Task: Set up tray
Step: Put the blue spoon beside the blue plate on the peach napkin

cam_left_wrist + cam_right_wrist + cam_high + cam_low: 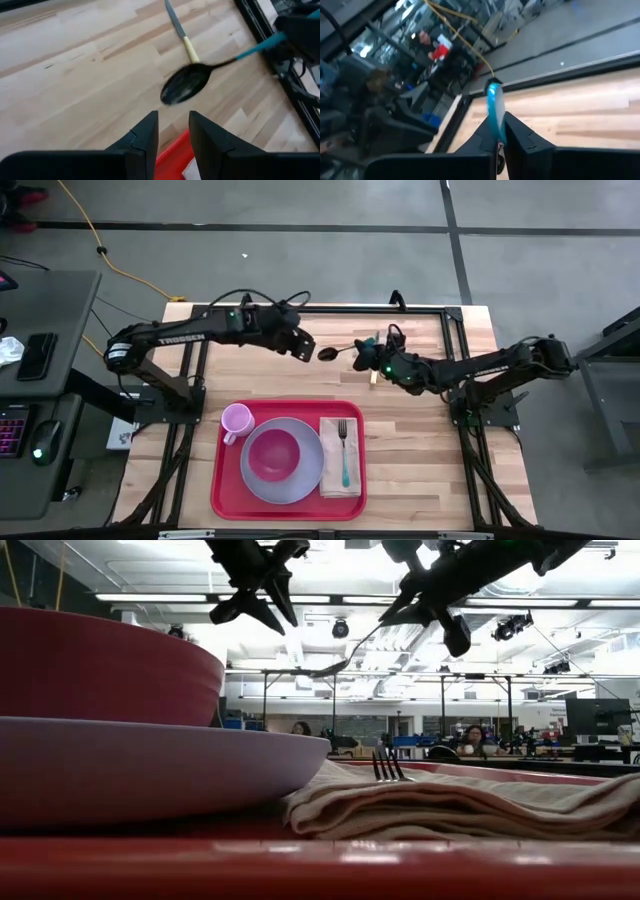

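From above, the tray (288, 505) lies on the near side of the bench (420, 450) and already carries a pink cup (236, 421), a plate (310, 470) with a magenta bowl (271, 454) on it, and a napkin (340, 480) with a fork (344, 452). Behind it, the right end effector (381, 358) grips the teal handle of a spoon (335, 352), held clear of the wood. The left end effector (304, 350) hangs just beside the spoon's bowl. A knife (373, 374) lies on the bench under the right arm.

From bench height, both arms hang high above the tray, the spoon (340, 662) slung between them.

The left wrist shows its own fingers (145, 137) slightly parted and gripping nothing, the spoon (186, 83) just ahead, the knife (182, 37) beyond.

The right wrist shows its fingers (520, 137) clamped on the teal handle.

The step in hand looks like a spoon handover or placement. Next, the spoon must travel to the tray, beside the fork; the knife remains to fetch.
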### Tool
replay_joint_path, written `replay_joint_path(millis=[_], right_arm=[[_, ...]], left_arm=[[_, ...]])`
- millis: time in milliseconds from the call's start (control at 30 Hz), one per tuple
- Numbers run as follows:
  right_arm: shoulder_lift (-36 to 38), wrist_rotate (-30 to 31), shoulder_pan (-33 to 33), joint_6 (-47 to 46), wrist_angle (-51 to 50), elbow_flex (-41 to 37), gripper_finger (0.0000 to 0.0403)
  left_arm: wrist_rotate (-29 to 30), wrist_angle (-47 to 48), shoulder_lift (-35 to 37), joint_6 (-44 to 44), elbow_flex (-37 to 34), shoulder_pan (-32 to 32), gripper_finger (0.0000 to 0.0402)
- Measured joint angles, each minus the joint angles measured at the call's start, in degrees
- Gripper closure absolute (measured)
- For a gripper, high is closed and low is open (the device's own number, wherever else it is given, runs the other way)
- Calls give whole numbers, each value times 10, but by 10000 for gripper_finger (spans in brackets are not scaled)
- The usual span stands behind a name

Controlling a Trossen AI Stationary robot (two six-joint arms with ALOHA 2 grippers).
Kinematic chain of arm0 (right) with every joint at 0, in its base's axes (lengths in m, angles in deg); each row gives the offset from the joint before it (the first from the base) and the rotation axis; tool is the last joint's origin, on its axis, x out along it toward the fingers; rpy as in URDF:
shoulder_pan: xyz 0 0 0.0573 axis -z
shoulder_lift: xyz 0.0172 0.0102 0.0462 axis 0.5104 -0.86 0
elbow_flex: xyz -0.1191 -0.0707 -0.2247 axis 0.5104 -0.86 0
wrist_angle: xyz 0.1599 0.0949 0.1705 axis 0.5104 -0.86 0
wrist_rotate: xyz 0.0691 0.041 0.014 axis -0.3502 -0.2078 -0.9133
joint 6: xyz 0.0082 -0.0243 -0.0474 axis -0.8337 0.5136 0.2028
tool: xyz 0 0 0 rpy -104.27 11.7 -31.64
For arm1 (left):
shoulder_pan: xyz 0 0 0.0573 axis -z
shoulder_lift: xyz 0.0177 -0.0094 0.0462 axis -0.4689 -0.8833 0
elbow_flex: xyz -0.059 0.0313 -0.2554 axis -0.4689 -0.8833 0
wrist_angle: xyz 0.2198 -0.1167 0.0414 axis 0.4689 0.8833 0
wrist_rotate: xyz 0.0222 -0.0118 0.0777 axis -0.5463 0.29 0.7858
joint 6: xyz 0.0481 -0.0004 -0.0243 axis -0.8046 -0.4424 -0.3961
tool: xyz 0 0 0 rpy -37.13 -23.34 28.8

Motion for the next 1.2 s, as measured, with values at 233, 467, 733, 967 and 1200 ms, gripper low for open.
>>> replay_joint_path(millis=[233,467,733,967,1200], right_arm=[[0,62,0,19,48,0,403],[0,134,-6,3,52,0,403],[0,123,-32,-82,6,0,403],[0,146,-90,-147,-29,0,403],[0,212,-124,-115,33,0,403]], left_arm=[[-32,21,-1,-32,0,-32,263],[-33,75,-1,-58,-1,-56,263],[-32,65,-1,-76,-46,-55,263],[-35,73,0,-85,-75,-55,263],[-88,64,1,-86,-86,-55,263]])
